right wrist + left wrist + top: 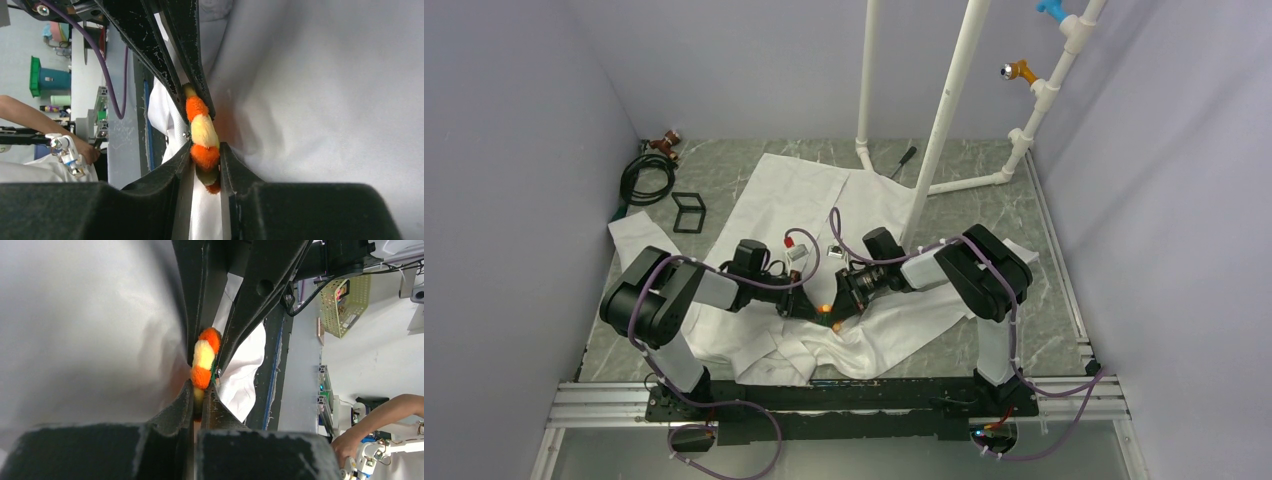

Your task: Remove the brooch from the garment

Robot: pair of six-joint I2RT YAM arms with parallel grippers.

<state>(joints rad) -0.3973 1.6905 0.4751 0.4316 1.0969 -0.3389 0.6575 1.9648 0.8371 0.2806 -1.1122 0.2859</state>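
The white garment (794,190) lies spread and wrinkled on the table. The brooch (826,309), fuzzy with orange and yellow petals, sits on a raised fold near the front edge. Both grippers meet on it from opposite sides. My left gripper (202,390) is shut on the brooch (204,357), seen edge-on, with a yellow petal pinched between its tips. My right gripper (206,150) has its jaws pressed on both sides of an orange petal of the brooch (202,132). In each wrist view the other gripper's black fingers (252,305) (150,45) come in from the top. White cloth (325,90) fills the background.
A white pipe frame (939,120) stands at the back right, carrying an orange hook (1021,70). At the back left lie a coiled black cable (649,180) and a small black square frame (689,212). An aluminium rail (844,405) runs along the near edge.
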